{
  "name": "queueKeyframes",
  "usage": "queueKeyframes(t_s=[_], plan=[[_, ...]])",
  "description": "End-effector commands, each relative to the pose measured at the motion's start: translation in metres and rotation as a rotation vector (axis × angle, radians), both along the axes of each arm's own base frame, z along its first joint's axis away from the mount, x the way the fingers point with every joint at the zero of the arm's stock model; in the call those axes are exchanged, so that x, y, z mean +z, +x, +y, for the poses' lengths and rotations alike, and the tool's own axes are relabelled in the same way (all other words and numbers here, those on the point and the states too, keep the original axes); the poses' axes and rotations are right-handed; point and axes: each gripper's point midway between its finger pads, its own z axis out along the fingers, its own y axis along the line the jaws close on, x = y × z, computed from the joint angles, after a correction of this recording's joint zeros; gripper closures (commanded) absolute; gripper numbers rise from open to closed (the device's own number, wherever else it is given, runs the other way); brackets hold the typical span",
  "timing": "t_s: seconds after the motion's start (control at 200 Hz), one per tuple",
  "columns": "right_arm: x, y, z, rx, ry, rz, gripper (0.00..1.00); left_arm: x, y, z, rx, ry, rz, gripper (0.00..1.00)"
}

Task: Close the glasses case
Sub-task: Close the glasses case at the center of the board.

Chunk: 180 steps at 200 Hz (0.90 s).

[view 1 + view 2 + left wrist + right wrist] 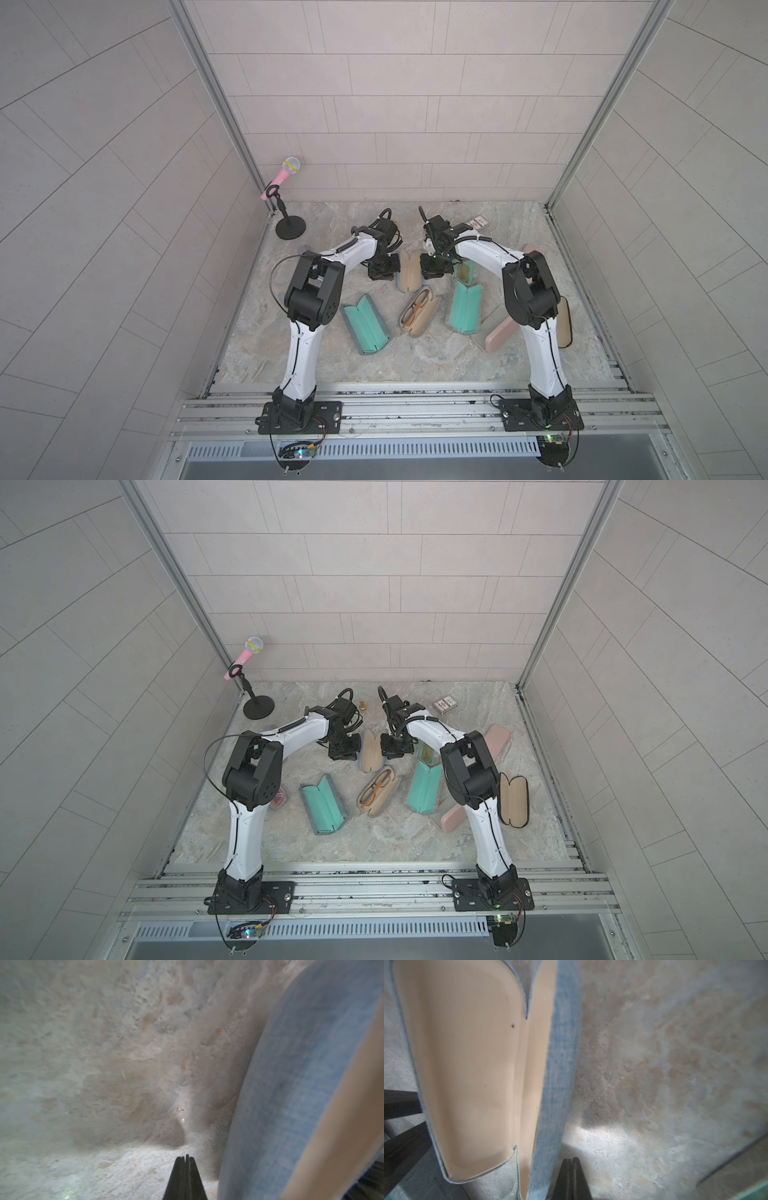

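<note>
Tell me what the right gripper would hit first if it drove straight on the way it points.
Probably the marble tabletop: the shut right gripper points at bare stone just beside the blue shell of the open glasses case; depth is unclear.

Pale tiled walls [395, 104] closed in three sides; aluminium posts [216, 95] ran from the upper edge down to a mottled stone worktop [415, 361].

Glasses case [483, 1068] — blue woven outside, beige lining; table [664, 1053] — grey-tan marbled.
</note>
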Motion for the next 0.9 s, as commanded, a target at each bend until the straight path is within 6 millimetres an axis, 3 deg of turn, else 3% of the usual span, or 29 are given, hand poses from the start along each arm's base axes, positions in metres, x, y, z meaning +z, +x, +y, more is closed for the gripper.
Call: queueKeyframes(t_s=[0.0,0.896], plan=[[-0.004,-0.002,0.007,0.026,0.008,0.014,0.99,0.002,0.004,-0.011,-0.014,-0.012,-0.010,1.00],[0.013,-0.012,0.060,0.172,0.150,0.036,0.97,0.015,0.000,-0.042,-0.060,-0.060,-0.034,1.00]])
